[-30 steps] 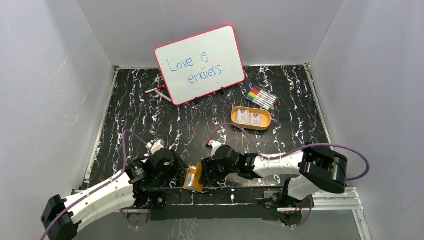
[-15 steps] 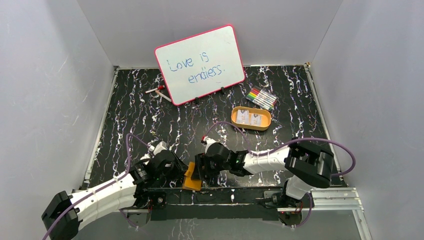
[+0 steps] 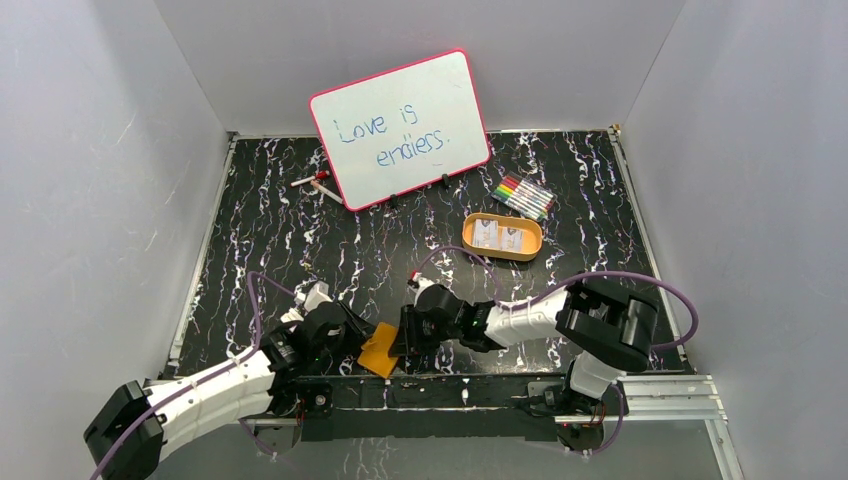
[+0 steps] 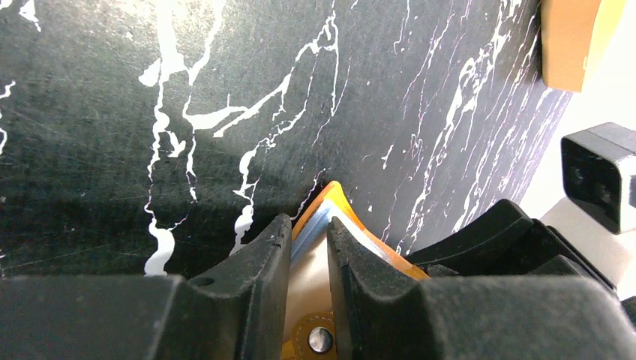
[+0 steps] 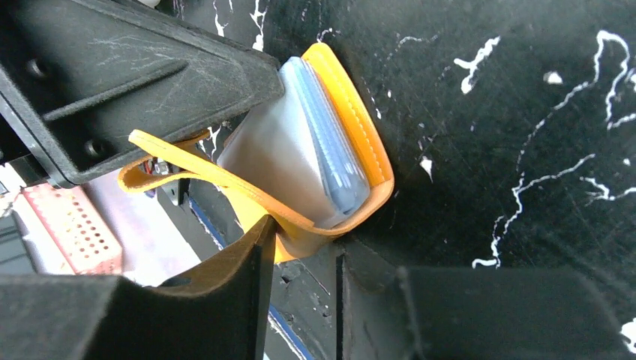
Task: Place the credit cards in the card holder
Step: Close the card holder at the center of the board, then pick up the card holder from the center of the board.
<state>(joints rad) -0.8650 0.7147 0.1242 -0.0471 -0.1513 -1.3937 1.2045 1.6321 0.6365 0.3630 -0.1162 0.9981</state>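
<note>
Credit cards, thin pale whitish-grey rectangles [image 3: 498, 235], lie in the orange oval tray [image 3: 470, 243] toward the far right of the black, white-veined counter [image 3: 300, 240], well apart from both arms. We judge them light, stiff and slick. Since they lie flat, an edge is the place to take one, perhaps against the tray wall.

We see the small orange-tan leather-like card holder [image 3: 378, 350] at the near edge of the counter, between the two arms and partly open. We judge it soft and floppy. Its covers bend, and its clear plastic sleeves [image 5: 330, 150] look thin and slippery, apt to cling together.

We find the left fingers [image 4: 255, 270] close together, clamped on one leaf of it near the snap button [image 4: 320, 339]. The right fingers [image 5: 225, 300] stand narrowly apart about the lower corner of the orange cover, and we cannot tell whether they pinch it.

We would hold the stiffer cover edges rather than the sleeves, one on each side, so that a sleeve mouth gapes for a card.
</note>
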